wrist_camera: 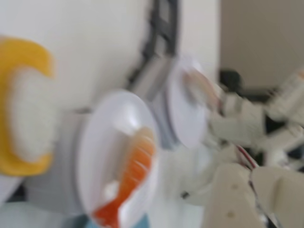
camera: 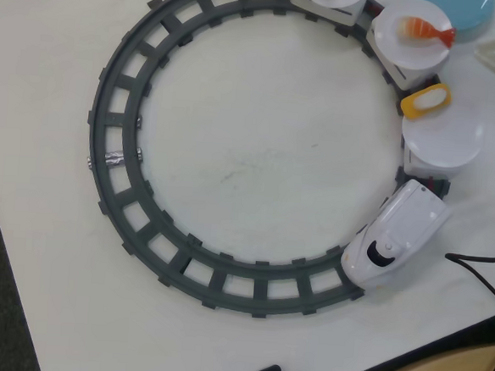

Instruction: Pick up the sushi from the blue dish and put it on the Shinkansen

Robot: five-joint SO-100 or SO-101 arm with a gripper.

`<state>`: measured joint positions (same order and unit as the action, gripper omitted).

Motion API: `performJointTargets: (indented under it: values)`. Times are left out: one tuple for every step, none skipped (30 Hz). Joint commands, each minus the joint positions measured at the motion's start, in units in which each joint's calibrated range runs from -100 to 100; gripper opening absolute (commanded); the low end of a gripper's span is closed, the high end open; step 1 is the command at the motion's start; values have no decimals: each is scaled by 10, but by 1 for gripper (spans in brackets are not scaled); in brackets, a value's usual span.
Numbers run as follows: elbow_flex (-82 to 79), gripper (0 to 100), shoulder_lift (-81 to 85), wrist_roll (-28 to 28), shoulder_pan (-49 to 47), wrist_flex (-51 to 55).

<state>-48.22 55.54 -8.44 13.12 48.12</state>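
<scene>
The claw cannot be made out in either view, so whether it is apart or together cannot be told; only pale arm parts (wrist_camera: 237, 190) blur at the wrist view's lower right. The sushi (camera: 426, 100) lies tilted between two white plates, touching the rim of the empty plate (camera: 443, 140) behind the Shinkansen (camera: 397, 237). The next plate (camera: 411, 33) carries a shrimp piece (camera: 426, 31). The blue dish (camera: 463, 12) sits at the top edge. Inside the track (camera: 122, 155) the table (camera: 267, 153) lies bare.

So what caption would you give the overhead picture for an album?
Toy Shinkansen on a round track, yellow sushi lying between two plate cars.
</scene>
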Motion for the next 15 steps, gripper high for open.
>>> performJointTargets:
  values:
    - [34,1,30,-18,-29,40]
    - [35,1,45,-28,-24,44]
    - [33,1,66,-32,-17,47]
    - [32,1,90,-29,-9,52]
    - [27,2,118,-28,0,58]
    - [15,2,147,-24,15,65]
    - [-1,2,178,-9,36,70]
    - [-20,2,207,13,61,70]
    - [-44,2,232,34,89,70]
    - [-69,1,255,51,121,69]
    - [-98,1,276,60,158,67]
    - [-128,1,295,66,198,64]
    - [-158,1,315,68,239,63]
    - [-187,1,333,69,277,63]
    - [-209,2,346,70,311,65]
